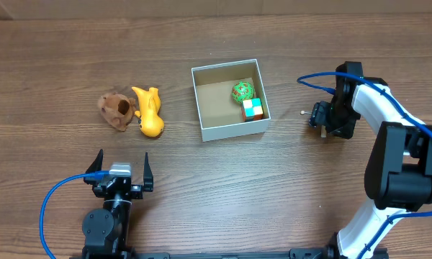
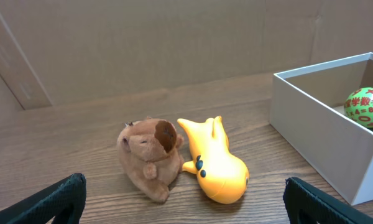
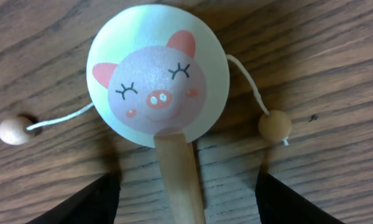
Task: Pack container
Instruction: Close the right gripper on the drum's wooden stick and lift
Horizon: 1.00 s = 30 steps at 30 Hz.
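Right gripper (image 3: 186, 183), jaws wide and empty, straddles the wooden handle (image 3: 181, 180) of the round white pig-faced rattle drum (image 3: 158, 74); the square white-walled container (image 1: 234, 130) lies to its left.

Soft even light is coming from overhead; the pig drum (image 3: 158, 93) is casting a short dark shadow; wrist-view bottom corners are blurring.

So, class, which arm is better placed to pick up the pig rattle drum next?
Right. The right fingers stand open either side of the handle of the pig rattle drum. The left fingers sit far off, past the container, facing the capybara plush and yellow toy.
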Motion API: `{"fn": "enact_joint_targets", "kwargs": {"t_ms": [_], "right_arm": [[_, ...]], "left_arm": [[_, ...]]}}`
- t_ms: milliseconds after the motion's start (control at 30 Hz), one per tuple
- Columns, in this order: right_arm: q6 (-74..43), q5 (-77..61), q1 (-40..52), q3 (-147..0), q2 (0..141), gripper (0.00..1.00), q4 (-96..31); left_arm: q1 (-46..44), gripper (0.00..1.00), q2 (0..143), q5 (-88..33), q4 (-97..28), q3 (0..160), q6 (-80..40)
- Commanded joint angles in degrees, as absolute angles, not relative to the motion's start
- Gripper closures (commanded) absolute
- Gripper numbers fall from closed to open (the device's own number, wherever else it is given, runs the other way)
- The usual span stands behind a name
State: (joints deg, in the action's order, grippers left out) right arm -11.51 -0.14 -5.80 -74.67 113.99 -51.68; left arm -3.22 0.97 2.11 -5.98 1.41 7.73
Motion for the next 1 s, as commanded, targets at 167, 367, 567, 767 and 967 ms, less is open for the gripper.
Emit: {"fn": "enact_joint_targets", "kwargs": {"t_ms": [167, 367, 567, 767, 967], "right_arm": [[-9.96, -0.12, -5.69, -72.4, 114.34, 0.63, -48.38], [-9.96, -0.12, -5.69, -72.49, 114.32, 0.78, -47.68], [-9.98, -0.14, -4.71, -76.29, 113.36, 0.83, -49.87], [-9.5, -0.05, -2.0, -79.85, 110.19, 0.89, -51.79], [-8.14, 0.58, 3.03, -84.51, 106.45, 0.89, -55.05]], "left_arm": [[-2.79, 0.0, 0.69, 1.45, -5.78, 1.06, 8.6], [-2.79, 0.0, 0.69, 1.45, -5.78, 1.06, 8.6], [-2.79, 0.0, 0.69, 1.45, -5.78, 1.06, 8.6], [-2.79, 0.0, 0.69, 1.45, -5.78, 1.06, 8.6], [-2.79, 0.0, 0.69, 1.45, -5.78, 1.06, 8.6]]}}
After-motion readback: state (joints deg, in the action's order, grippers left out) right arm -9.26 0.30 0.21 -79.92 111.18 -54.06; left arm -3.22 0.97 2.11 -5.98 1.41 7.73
